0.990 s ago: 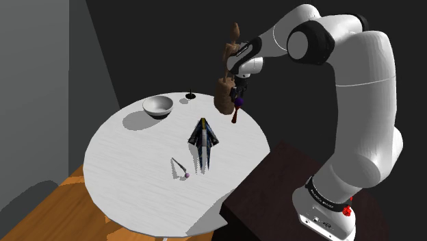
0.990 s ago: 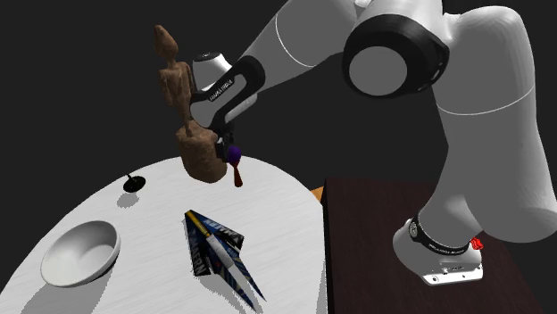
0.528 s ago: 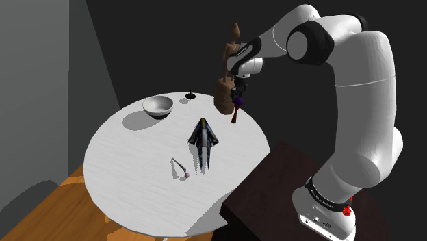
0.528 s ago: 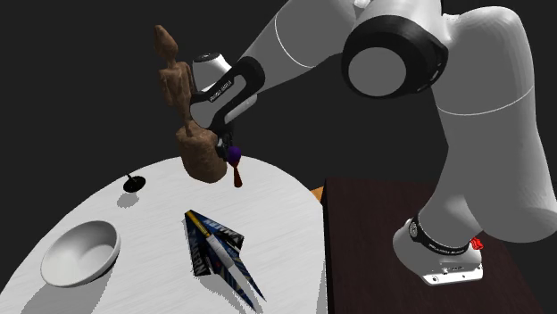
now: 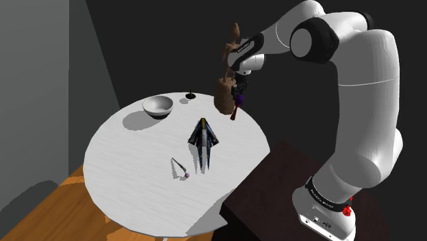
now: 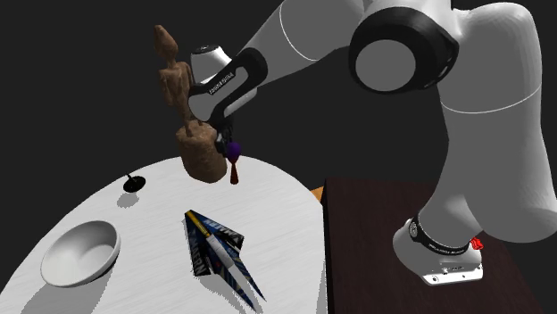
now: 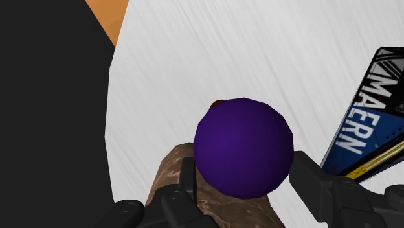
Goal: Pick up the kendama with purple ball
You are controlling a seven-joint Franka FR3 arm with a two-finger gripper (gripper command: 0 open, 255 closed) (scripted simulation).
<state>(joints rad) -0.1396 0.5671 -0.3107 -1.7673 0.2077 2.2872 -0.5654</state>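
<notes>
it looks like a room in a home. a round white table [image 5: 137, 171] with a streaked top stands on an orange plank floor [image 5: 55, 212] beside a plain grey wall [image 5: 34, 82]. household odds sit on the table: a white bowl [image 5: 157, 106], a brown carved figure [image 6: 174, 85] and a blue printed pack [image 5: 204, 137]. a dark box stand [image 5: 274, 185] sits just beside the table.

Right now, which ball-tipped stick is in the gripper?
The purple-ball stick, clasped between the fingers of the gripper. The pink-ball stick lies untouched on the white table.
</notes>
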